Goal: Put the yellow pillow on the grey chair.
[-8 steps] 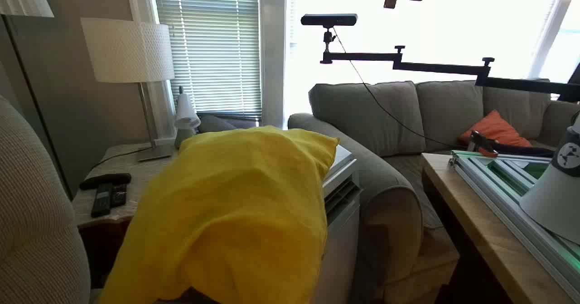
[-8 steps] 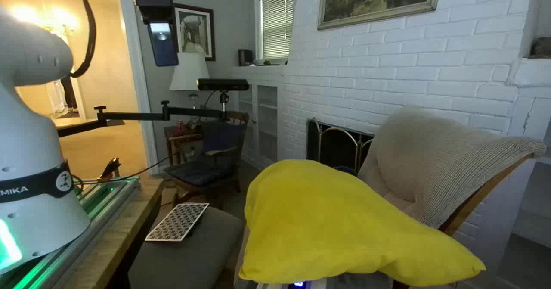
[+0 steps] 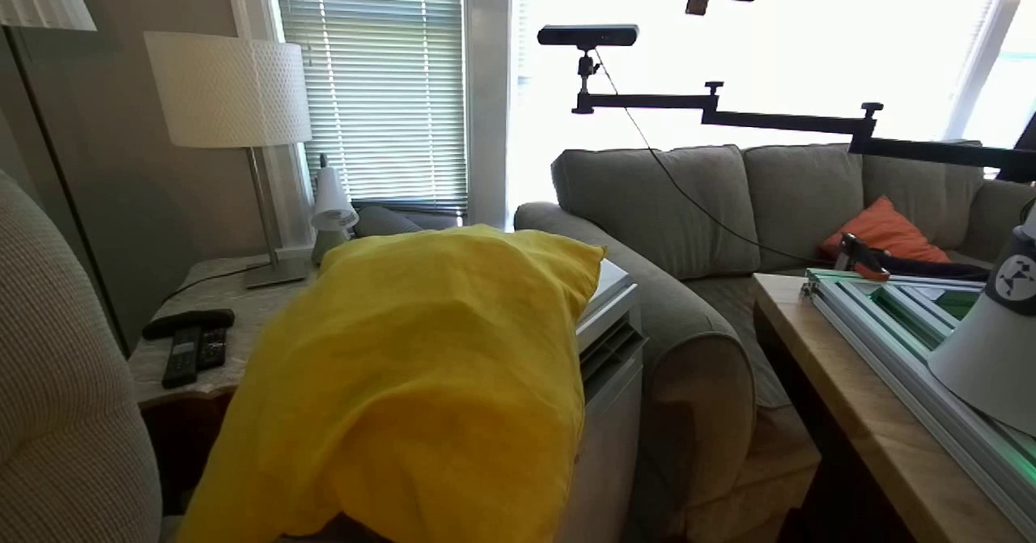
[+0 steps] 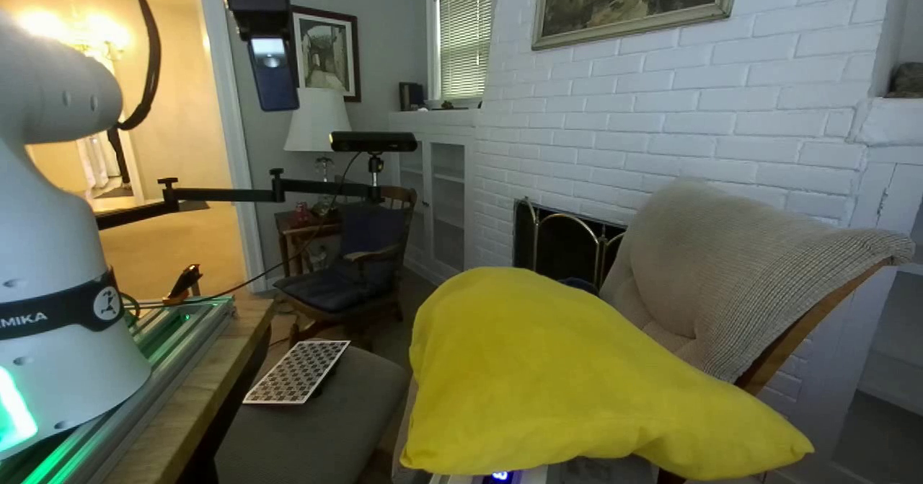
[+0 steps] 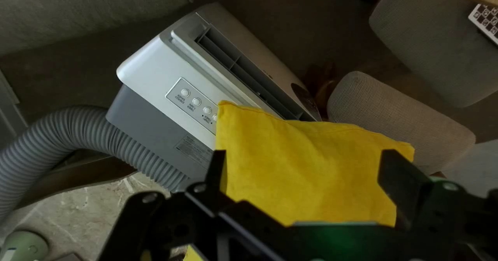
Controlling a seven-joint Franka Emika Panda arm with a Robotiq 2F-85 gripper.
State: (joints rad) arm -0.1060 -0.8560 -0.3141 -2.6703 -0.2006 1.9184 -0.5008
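My gripper (image 3: 719,2): spread, empty. Yellow pillow (image 3: 437,365): lower, at its seven o'clock in an exterior view.

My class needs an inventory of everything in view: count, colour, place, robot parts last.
sofa: 1, grey, below window
orange pillow: 1, orange, on sofa
air conditioner: 1, white-grey, beside sofa
hose: 1, grey, by air conditioner
yellow pillow: 1, yellow, partly over air conditioner
grey chair: 1, grey-beige, by fireplace screen
side table: 1, pale, past yellow pillow
remotes: 2+, black, on side table
lampshades: 3+, white, both exterior views
footstool: 1, grey, beside workbench
checkered board: 1, black-white, on footstool
wooden armchair: 1, brown, beyond footstool
cameras: 2, black, on boom arms
workbench: 1, brown, under robot arm
robot arm: 1, white, above workbench
gripper: 1, black, raised, open
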